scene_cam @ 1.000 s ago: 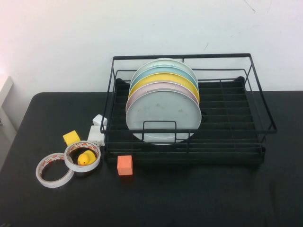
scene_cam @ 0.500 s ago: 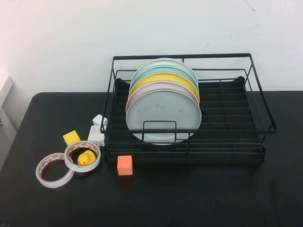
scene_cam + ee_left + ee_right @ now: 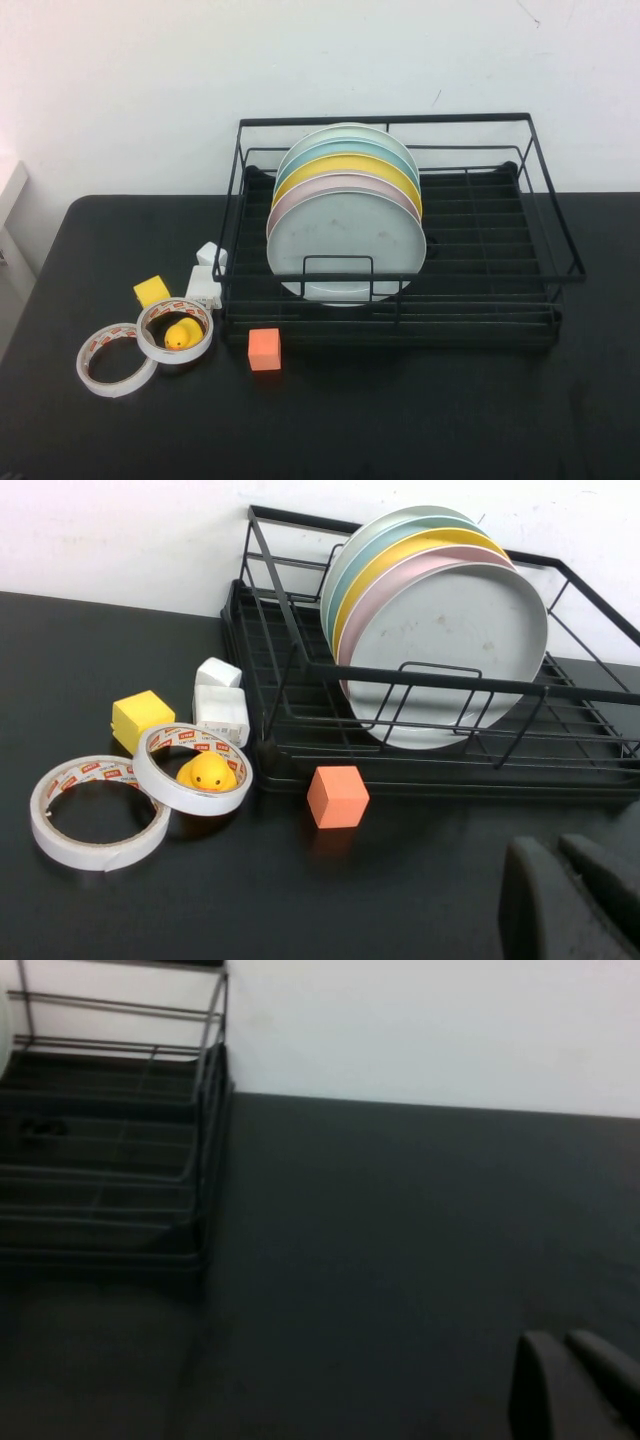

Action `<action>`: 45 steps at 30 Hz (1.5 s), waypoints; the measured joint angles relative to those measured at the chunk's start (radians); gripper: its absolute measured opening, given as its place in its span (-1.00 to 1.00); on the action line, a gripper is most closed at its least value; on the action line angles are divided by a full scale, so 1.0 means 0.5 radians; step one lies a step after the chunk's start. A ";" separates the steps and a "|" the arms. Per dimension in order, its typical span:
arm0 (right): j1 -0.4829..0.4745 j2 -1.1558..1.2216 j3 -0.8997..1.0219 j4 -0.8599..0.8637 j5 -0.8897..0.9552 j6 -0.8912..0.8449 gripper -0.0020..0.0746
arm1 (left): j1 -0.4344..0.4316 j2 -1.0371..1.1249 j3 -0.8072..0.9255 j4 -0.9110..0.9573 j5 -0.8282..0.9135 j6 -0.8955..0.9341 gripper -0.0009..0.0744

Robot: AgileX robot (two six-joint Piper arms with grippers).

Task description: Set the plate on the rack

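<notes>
Neither claw reaches the high view; left claw (image 3: 570, 900) and right claw (image 3: 565, 1385) hang back, fingers together, holding nothing. Plate (image 3: 346, 245) already stands upright at nine o'clock in the rack (image 3: 555, 235). Job looks finished.

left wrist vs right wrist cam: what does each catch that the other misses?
Left wrist only: the pale grey round plate standing upright at the front of a row of coloured plates, the orange cube, yellow cube, two white tape rolls with a yellow duck inside one, and the left gripper held high over the table in front of the rack.

Right wrist only: the right gripper over bare black tabletop beside the rack's end.

Both: the black wire dish rack and white wall.
</notes>
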State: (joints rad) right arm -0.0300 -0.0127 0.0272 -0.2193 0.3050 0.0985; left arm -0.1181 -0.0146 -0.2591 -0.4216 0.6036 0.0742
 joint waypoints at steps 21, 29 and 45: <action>0.023 0.000 -0.007 0.017 0.049 0.004 -0.95 | 0.000 0.000 0.000 0.000 0.003 0.000 -0.98; 0.023 0.000 -0.007 0.019 0.050 0.004 -0.95 | 0.000 0.000 0.000 0.000 0.003 0.000 -0.98; 0.023 0.000 -0.010 0.024 0.055 0.004 -0.95 | 0.165 0.000 0.264 0.794 -0.259 -0.342 -0.98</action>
State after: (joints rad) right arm -0.0184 -0.0127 0.0222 -0.2074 0.3323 0.1006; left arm -0.0354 -0.0146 -0.1271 -0.0246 0.4743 -0.0969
